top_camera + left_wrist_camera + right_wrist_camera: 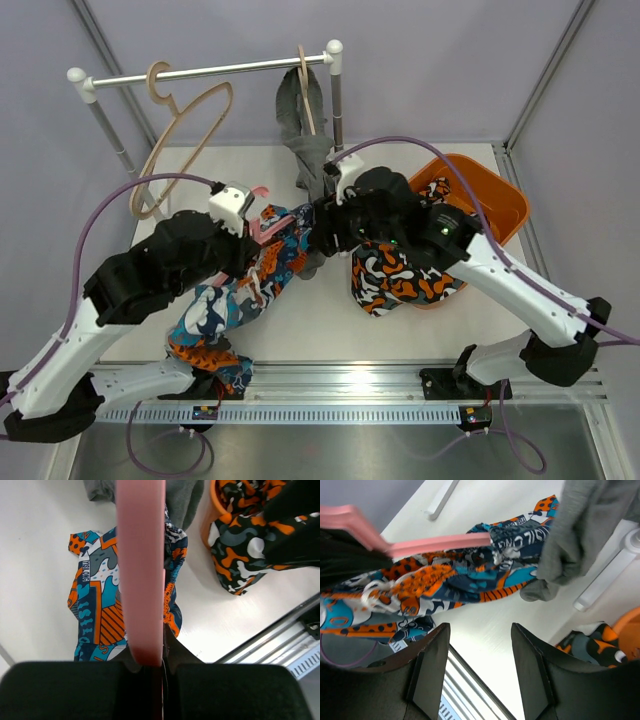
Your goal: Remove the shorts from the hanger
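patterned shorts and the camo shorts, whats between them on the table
Left wrist view: bare table between the patterned shorts and the camo shorts; the grey shorts hang at the gap's far end.

The hanger (140, 570) in the left claw (162, 667) is smooth pink plastic; on it hang soft cloth shorts (97, 610) above a matt table (35, 555).

top: overhead, far | wrists: close, downward | shared: patterned shorts (210, 313)
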